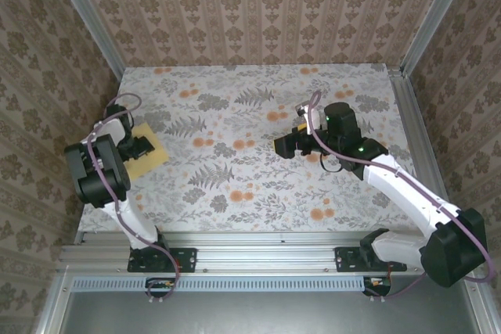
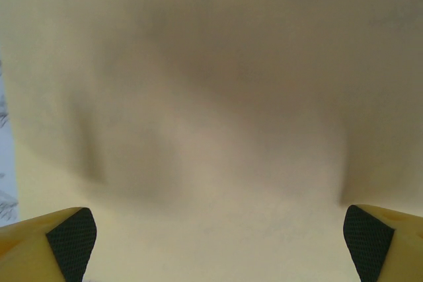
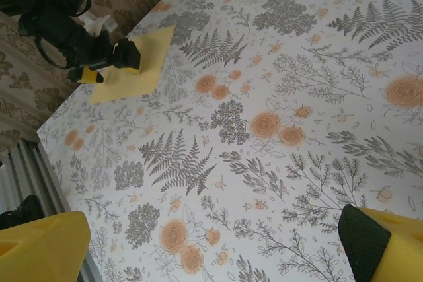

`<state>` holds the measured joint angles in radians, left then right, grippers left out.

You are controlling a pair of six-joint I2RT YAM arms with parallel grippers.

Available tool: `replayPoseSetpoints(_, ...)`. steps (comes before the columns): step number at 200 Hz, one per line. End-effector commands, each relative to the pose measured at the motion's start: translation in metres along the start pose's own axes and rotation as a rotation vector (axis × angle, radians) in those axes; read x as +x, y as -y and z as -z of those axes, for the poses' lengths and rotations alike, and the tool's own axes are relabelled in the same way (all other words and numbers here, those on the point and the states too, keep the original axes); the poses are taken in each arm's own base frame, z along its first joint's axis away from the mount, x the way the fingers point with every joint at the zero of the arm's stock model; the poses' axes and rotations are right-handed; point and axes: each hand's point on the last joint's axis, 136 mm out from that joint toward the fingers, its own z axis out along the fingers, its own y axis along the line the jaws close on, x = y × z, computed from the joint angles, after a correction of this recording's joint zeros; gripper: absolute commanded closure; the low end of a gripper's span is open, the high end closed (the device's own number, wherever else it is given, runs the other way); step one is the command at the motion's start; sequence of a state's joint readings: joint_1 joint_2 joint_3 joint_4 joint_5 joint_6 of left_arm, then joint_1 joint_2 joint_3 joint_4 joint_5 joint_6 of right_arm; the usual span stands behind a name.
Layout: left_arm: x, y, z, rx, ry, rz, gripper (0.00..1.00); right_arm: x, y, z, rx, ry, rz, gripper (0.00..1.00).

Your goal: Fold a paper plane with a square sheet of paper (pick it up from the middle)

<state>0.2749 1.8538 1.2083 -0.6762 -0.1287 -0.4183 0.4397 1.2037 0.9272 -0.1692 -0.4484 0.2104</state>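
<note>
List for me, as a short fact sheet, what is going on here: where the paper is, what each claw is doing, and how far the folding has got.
paper: pale-yellow sheet lying flat at the left of the flowered cloth
left arm: left gripper open, low over the sheet; contact unclear
right arm: right gripper open, above the cloth on the right, holding nothing
folding: not yet begun; no crease visible
</note>
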Motion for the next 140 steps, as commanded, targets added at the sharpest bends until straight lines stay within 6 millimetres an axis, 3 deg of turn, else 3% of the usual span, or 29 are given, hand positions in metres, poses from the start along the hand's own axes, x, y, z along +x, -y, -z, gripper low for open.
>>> replayPoseSetpoints(1,0.000,0.012,-0.006,0.022,-0.028,-0.004,0.01,-0.010,-0.004,-0.003,0.001,0.006,-0.015,0.00)
replayPoseSetpoints(25,0.000,0.025,-0.005,0.040,-0.033,-0.037,0.00,-0.013,-0.003,-0.007,0.000,-0.002,-0.015,0.00)
replayPoseSetpoints(58,0.019,0.037,-0.015,0.035,-0.087,-0.074,0.00,-0.016,-0.002,-0.007,0.009,-0.009,-0.011,0.00)
replayPoseSetpoints(86,0.019,0.040,-0.001,0.047,-0.049,-0.071,0.00,-0.014,0.000,-0.007,0.023,-0.018,-0.002,0.00)
replayPoseSetpoints(105,0.027,0.048,-0.005,0.067,-0.080,-0.086,0.00,-0.014,0.001,-0.008,0.023,-0.019,-0.004,0.00)
replayPoseSetpoints(116,0.033,0.051,-0.009,0.083,-0.113,-0.089,0.08,-0.014,0.001,-0.009,0.021,-0.022,-0.004,0.00)
replayPoseSetpoints(140,0.044,0.060,-0.003,0.120,-0.122,-0.094,0.07,-0.015,0.001,-0.008,0.023,-0.023,-0.002,0.00)
